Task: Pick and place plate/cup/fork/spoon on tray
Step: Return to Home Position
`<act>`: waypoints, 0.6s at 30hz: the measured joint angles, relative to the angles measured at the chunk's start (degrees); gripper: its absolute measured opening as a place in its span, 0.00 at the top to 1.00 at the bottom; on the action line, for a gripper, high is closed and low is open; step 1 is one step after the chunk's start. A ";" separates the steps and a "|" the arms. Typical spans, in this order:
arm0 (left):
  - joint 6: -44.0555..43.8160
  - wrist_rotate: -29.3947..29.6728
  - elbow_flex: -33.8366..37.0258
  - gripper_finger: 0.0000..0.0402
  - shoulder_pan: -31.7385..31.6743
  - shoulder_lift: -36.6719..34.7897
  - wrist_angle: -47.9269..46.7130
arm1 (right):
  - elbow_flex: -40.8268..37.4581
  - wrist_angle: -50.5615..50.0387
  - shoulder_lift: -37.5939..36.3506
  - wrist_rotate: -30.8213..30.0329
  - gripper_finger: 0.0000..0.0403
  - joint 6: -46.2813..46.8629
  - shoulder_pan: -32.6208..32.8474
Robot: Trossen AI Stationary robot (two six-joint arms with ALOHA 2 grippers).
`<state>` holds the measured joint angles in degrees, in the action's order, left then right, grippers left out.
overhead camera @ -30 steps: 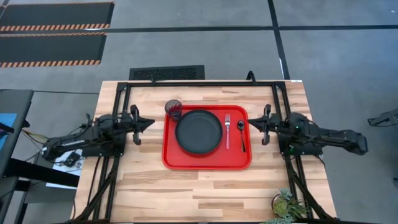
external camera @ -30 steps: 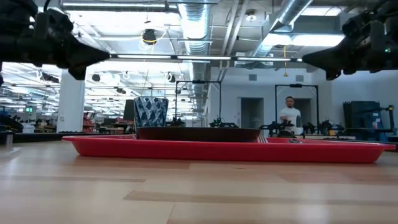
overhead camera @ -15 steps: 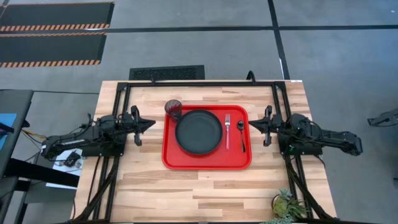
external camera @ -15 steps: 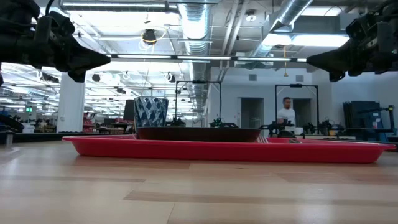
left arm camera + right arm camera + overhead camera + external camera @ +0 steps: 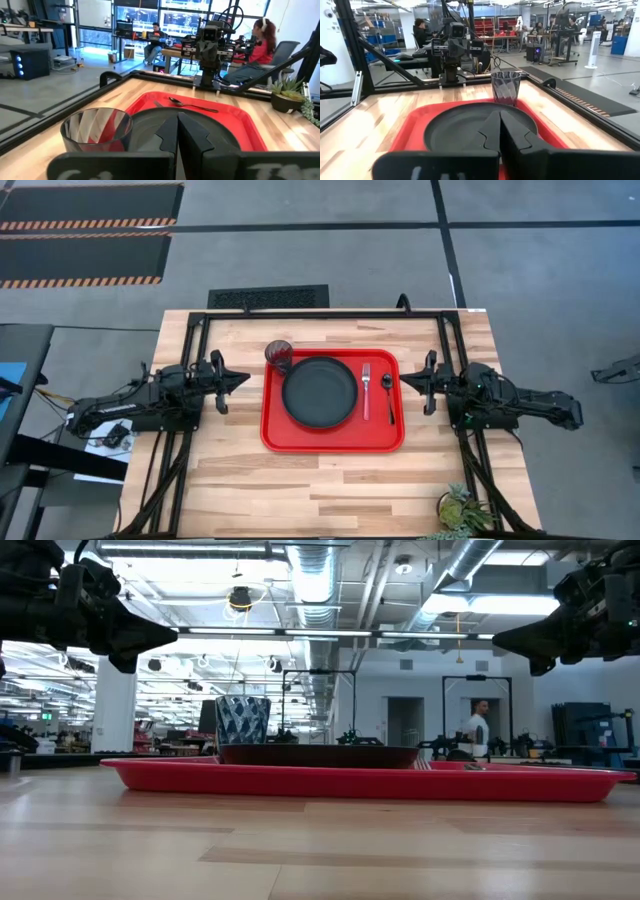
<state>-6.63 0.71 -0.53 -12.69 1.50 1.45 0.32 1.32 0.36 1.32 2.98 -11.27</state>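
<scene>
Pincers, left and right, both clenched empty, have backed off the tray, whose setting looks complete.

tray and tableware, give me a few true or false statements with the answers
1. The plate lies on the tray. True.
2. The fork lies between the plate and the spoon. True.
3. The cup stands inside the plate. False: it stands at the tray's far left corner, beside the plate.
4. The right gripper holds the spoon. False: it is shut on nothing, off the tray's right edge.
5. The left gripper hovers over the plate. False: it is shut and sits off the tray's left edge.
6. A potted plant stands at the table's near right corner. True.
</scene>
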 joint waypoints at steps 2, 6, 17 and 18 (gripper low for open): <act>-0.02 0.00 0.02 1.00 0.00 0.00 0.00 | -0.02 0.09 0.00 0.00 0.96 0.01 0.00; -0.02 0.00 0.02 1.00 0.00 0.00 0.01 | -0.02 0.23 0.00 0.00 0.96 -0.24 0.00; -0.02 -0.02 0.04 1.00 0.00 0.00 0.02 | -0.04 0.33 0.00 0.04 0.96 -0.41 0.00; -0.02 -0.02 0.04 1.00 0.00 0.00 0.02 | -0.07 0.33 0.00 0.04 0.96 -0.42 0.00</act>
<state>-6.66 0.69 -0.49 -12.69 1.50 1.48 0.25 1.65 0.36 1.37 2.57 -11.27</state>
